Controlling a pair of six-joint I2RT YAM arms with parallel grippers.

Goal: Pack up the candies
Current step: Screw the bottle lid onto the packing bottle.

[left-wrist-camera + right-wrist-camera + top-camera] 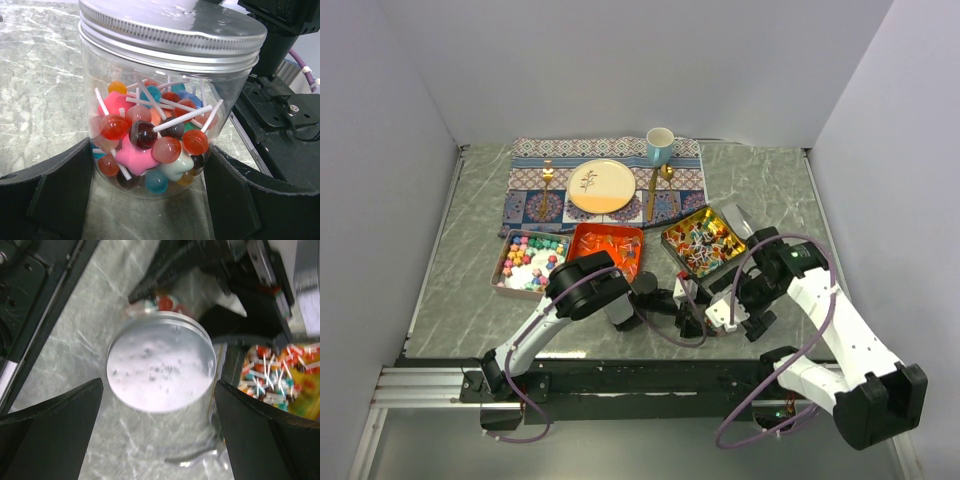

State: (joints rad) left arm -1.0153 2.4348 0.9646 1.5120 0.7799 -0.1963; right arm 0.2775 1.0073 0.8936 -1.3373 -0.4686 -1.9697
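Jar (165, 125), lid (160, 367) on: clasped at sides by left gripper (150, 152). Right gripper (159, 385), spread wide above lid, should be centred before being closed. Candies (528, 262) lie beyond jar.

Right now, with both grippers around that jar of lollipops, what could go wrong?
The metal lid has a ridged rim, but the right gripper, open around it, might slip. I cannot tell whether the left gripper truly clamps the jar; loose, it could spin or tip. The open tin stands close by and could get bumped.

three tins (500, 264), one jar (102, 75), one plate (601, 186), one cup (660, 147)
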